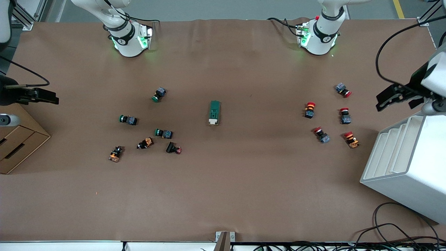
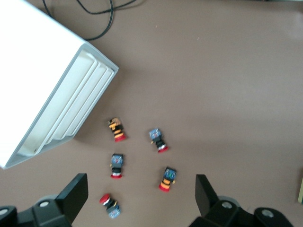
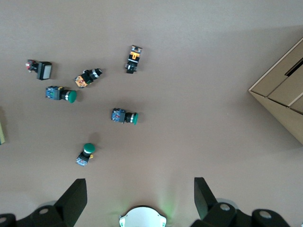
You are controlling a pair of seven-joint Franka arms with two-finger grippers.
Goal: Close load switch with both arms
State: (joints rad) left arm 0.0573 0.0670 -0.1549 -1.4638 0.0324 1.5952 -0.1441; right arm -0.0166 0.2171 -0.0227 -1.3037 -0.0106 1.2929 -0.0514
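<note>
The load switch (image 1: 214, 112) is a dark green block with a cream end. It lies flat on the brown table mid-way between the two arms, with the cream end nearer the front camera. No gripper touches it. My left gripper (image 1: 382, 100) hangs in the air at the left arm's end of the table, over the mat beside the white bin. In the left wrist view it (image 2: 140, 196) is open and empty above red push-buttons. My right gripper (image 1: 52, 97) hangs at the right arm's end, above the cardboard box. In the right wrist view it (image 3: 140, 198) is open and empty.
Several red-capped push-buttons (image 1: 309, 109) lie toward the left arm's end. Several green and orange ones (image 1: 163, 133) lie toward the right arm's end. A white slotted bin (image 1: 400, 164) and a cardboard box (image 1: 17, 146) stand at the table's two ends. Cables (image 1: 400, 230) run along the front edge.
</note>
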